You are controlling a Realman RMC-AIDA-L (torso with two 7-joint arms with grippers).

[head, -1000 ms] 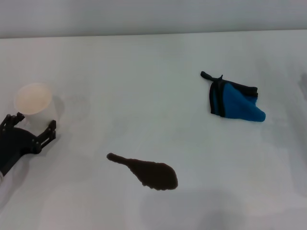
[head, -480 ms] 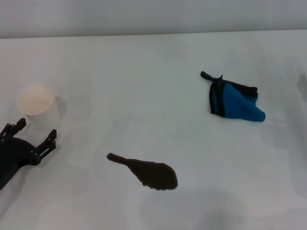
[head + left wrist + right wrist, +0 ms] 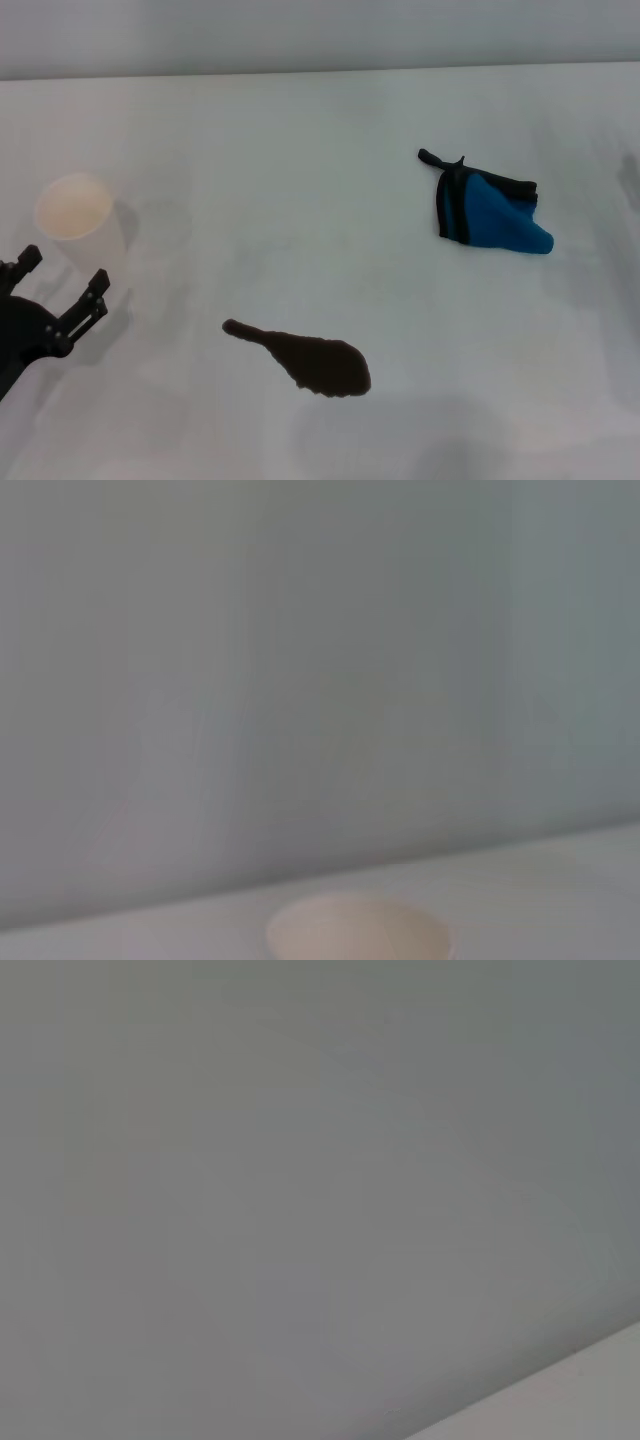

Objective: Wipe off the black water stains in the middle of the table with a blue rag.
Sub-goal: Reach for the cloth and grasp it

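Note:
The black water stain [image 3: 306, 359] lies on the white table [image 3: 300, 180] near the front middle, tadpole-shaped with its tail to the left. The blue rag [image 3: 489, 213] with black edging and a loop lies crumpled at the right, apart from the stain. My left gripper [image 3: 62, 282] is open and empty at the far left, just in front of a white paper cup [image 3: 78, 217]. My right gripper is out of view.
The white paper cup stands upright at the left; its rim also shows in the left wrist view [image 3: 358, 938]. The table's far edge meets a grey wall [image 3: 320, 35]. The right wrist view shows mostly the wall, with a corner of the table.
My left gripper has drawn back from the cup, toward the front left. The cup, rag and stain have not moved.

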